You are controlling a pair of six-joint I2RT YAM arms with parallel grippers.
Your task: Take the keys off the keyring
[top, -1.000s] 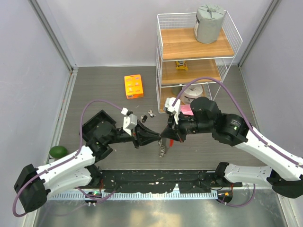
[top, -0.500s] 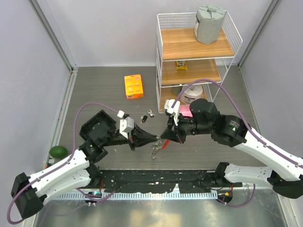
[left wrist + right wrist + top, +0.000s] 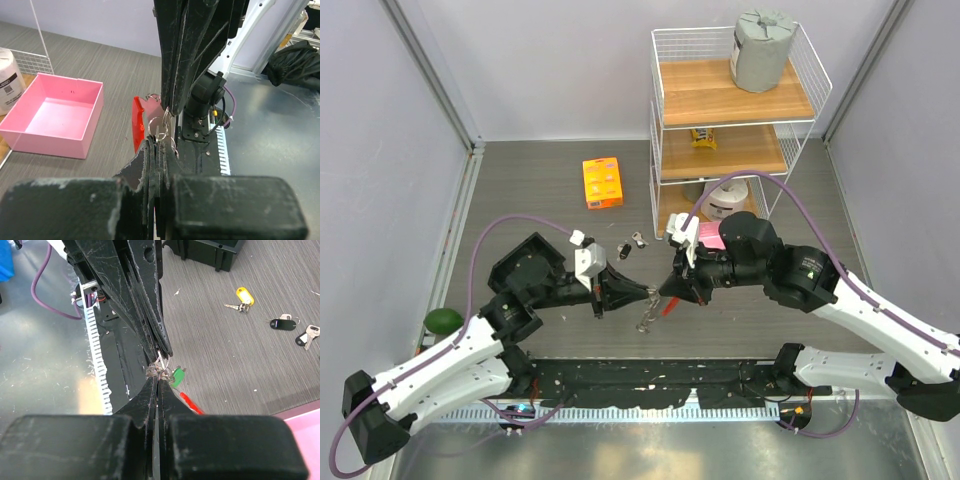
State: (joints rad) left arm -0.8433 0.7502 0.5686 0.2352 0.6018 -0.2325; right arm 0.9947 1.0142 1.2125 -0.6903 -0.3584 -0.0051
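Note:
The keyring (image 3: 656,294) hangs above the table between my two grippers, its thin silvery rings (image 3: 159,126) bunched together. My left gripper (image 3: 648,291) is shut on a ring from the left. Tip to tip with it, my right gripper (image 3: 666,289) is shut on the ring bundle (image 3: 159,370). A green-tagged key (image 3: 177,375) and the red fob (image 3: 192,403) dangle below, the fob (image 3: 138,125) also in the left wrist view. Other keys (image 3: 645,320) hang under the rings. Three loose keys lie on the table: a yellow-tagged one (image 3: 242,294), a dark-headed one (image 3: 282,324), and another one (image 3: 306,337).
An orange box (image 3: 603,183) lies at the back of the table. A white wire shelf (image 3: 735,110) stands at the back right, with a pink box (image 3: 55,117) at its foot. A green round object (image 3: 444,320) sits at the left edge.
My left gripper has closed on the ring. The hanging keys have swung a little to the left. The left arm's elbow has shifted; the right arm has barely moved.

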